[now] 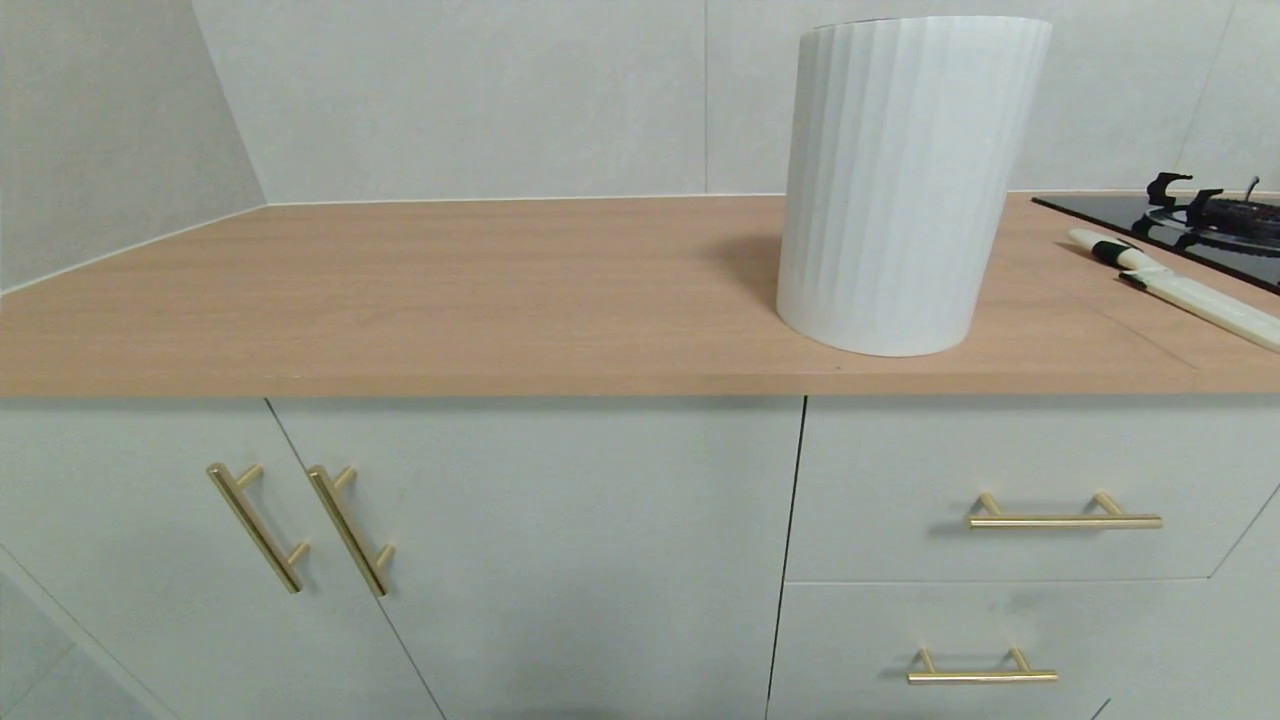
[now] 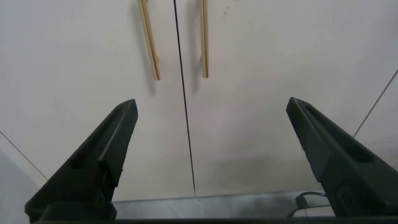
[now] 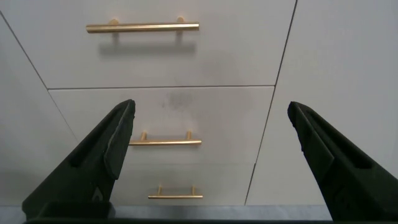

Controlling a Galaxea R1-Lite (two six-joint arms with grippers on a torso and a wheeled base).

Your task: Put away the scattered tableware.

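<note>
Head view: knife (image 1: 1180,292) on counter (image 1: 450,290) near white holder (image 1: 905,190). Left gripper (image 2: 211,102) and right gripper (image 3: 210,104) hang spread, empty; reaching up for the knife seems next.

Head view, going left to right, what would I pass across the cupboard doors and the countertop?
Left door handle → right door handle → white ribbed container → knife.

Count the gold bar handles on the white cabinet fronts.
5: two upright gold bar handles on the white left doors, three level ones on the white right drawers: top, middle, lowest. More may sit lower.
</note>
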